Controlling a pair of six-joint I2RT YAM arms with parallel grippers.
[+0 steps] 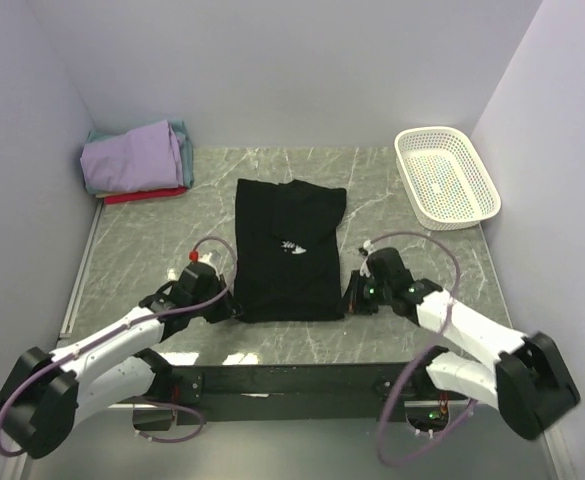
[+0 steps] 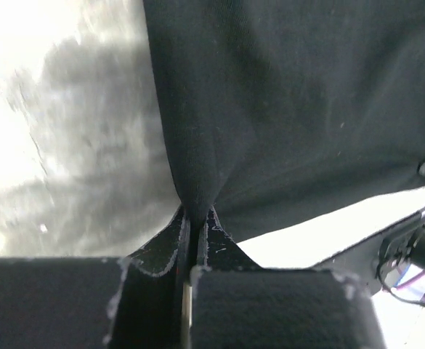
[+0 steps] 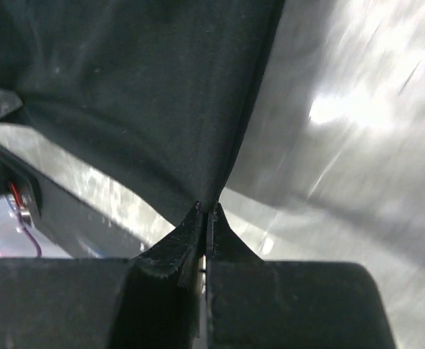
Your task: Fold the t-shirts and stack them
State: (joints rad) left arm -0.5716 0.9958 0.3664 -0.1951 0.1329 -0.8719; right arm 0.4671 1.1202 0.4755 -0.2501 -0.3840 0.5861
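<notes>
A black t-shirt (image 1: 287, 250) lies on the marble table as a tall rectangle, with a small white print near its middle. My left gripper (image 1: 234, 311) is shut on its near left corner; in the left wrist view the black cloth (image 2: 285, 109) is pinched between the fingertips (image 2: 195, 216). My right gripper (image 1: 349, 297) is shut on the near right corner, and the black fabric (image 3: 125, 94) runs into its tips (image 3: 207, 211). A pile of folded t-shirts (image 1: 137, 160), lavender on top with teal and red beneath, sits at the far left.
A white plastic mesh basket (image 1: 446, 177) stands at the far right corner of the table. White walls close in the left, back and right sides. The black base rail (image 1: 292, 380) runs along the near edge between the arms.
</notes>
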